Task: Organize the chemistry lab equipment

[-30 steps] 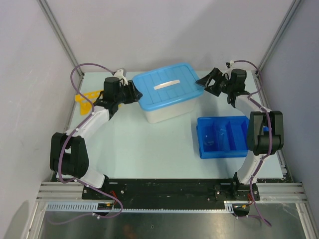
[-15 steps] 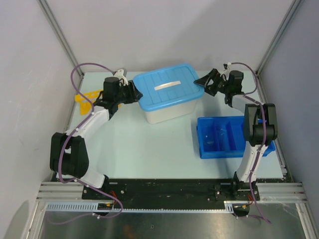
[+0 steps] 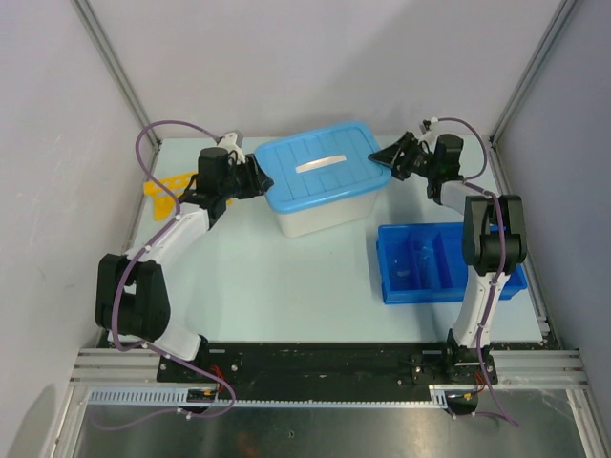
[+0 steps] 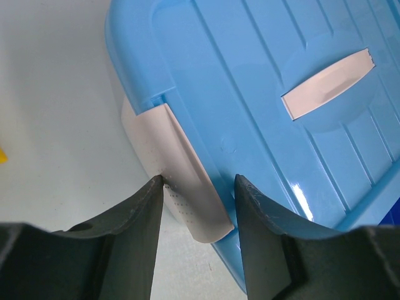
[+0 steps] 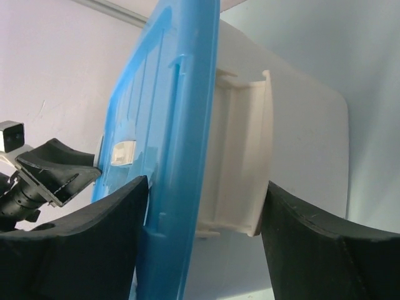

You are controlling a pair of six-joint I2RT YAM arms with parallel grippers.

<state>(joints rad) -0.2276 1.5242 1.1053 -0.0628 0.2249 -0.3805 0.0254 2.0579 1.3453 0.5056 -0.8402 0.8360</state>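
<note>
The yellow holed tube rack (image 3: 168, 187) lies at the far left, partly behind my left arm. A clear tube-like item (image 3: 408, 266) lies in the blue divided tray (image 3: 385, 250); the other equipment is out of view. My left gripper (image 3: 256, 177) (image 4: 199, 182) straddles the white latch (image 4: 187, 187) and blue lid edge at the left end of the big white tub (image 3: 315, 218). My right gripper (image 3: 388, 158) (image 5: 206, 184) straddles the tub's right end, one finger against the blue lid (image 5: 175, 144) and the other against the white latch (image 5: 247, 169).
The tub with its blue lid (image 3: 321, 165) stands at the back centre between both grippers. The blue tray sits at the right beside my right arm. Grey walls and metal frame posts close in the table on the left, back and right.
My right gripper has shifted slightly left onto the tub's right end and its jaws have narrowed around the lid and latch. The left arm and the tub have not moved.
</note>
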